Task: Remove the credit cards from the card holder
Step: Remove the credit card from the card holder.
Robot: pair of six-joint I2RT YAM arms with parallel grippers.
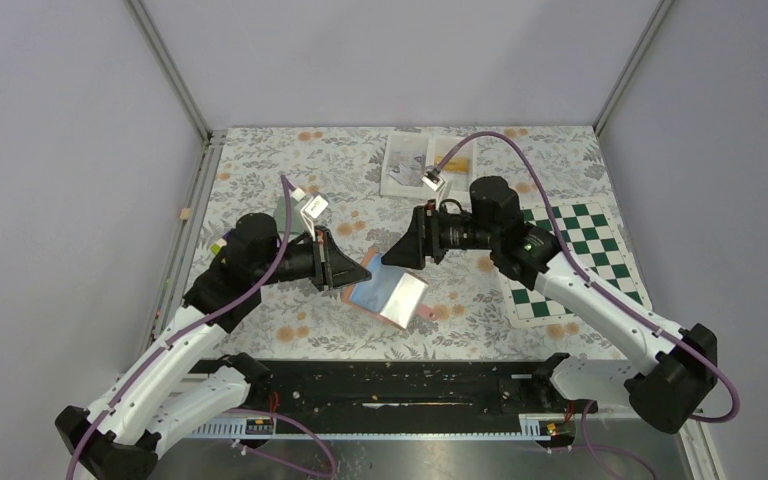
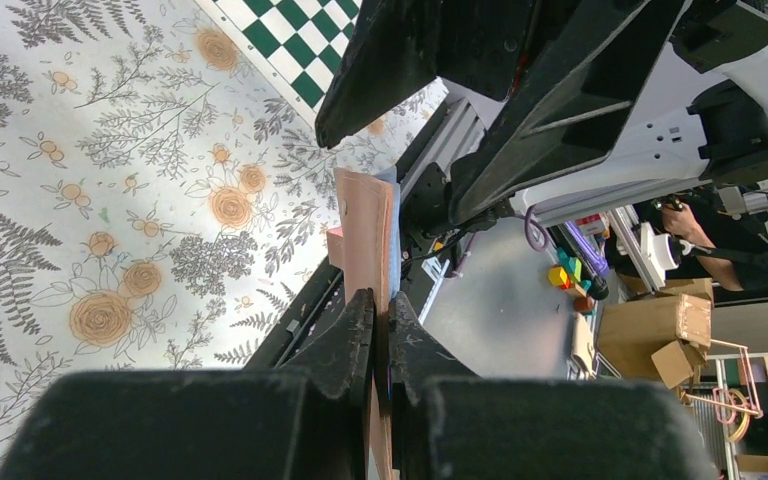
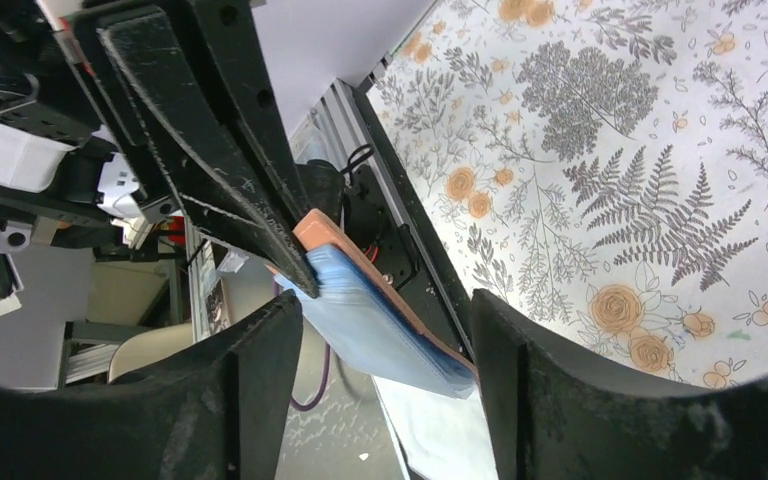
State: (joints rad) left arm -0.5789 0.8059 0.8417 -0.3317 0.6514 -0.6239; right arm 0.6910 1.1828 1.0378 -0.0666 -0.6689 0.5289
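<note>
A robotics lab test cell: pale grey wall panels point(image 1: 390, 60) framed by bare aluminium posts point(image 1: 169, 68) enclose a floral-print table cover point(image 1: 260, 170), with a black metal mounting rail point(image 1: 390, 385) at 6 o'clock. Beyond, at 4 o'clock in the left wrist view, brown cardboard boxes point(image 2: 660, 325) sit.

Top camera looks down; close wrist cameras seemingly share the card holder point(image 1: 390, 292)
</note>
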